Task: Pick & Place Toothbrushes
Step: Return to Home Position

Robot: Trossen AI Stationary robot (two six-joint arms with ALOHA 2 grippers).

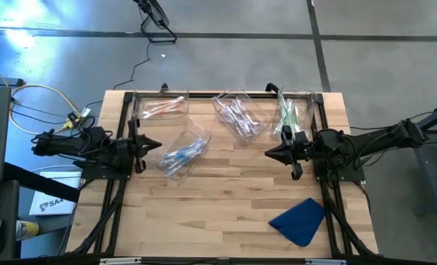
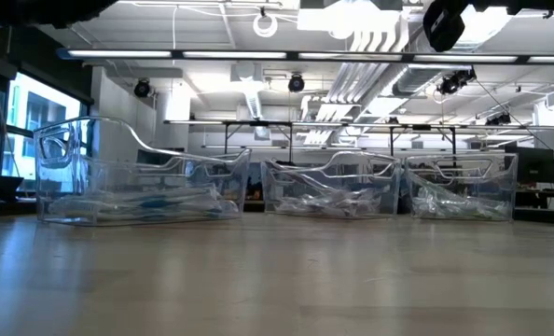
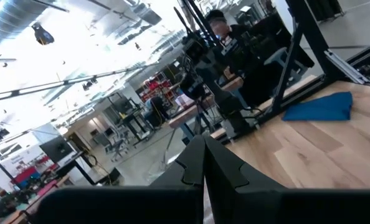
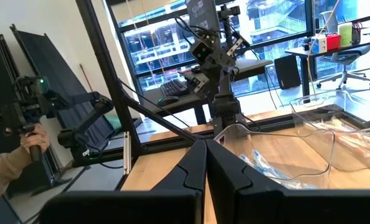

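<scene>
Sorting looks finished; the step in hand reads as parking the arms. Left gripper [image 1: 151,145] sits over the table's left side, fingers pressed together, holding nothing. Right gripper [image 1: 271,152] sits over the right side, near the far-right bin, fingers likewise together and empty. Toothbrushes [image 1: 180,154] lie inside the four clear bins [image 1: 201,135]: three along the far edge, one nearer mid-table on the left. None visible loose on the table [image 1: 226,191]. Blue cloth [image 1: 299,219] lies near the front right corner. Next move, as I judge it: settle both arms at rest, clear of bin walls.
</scene>
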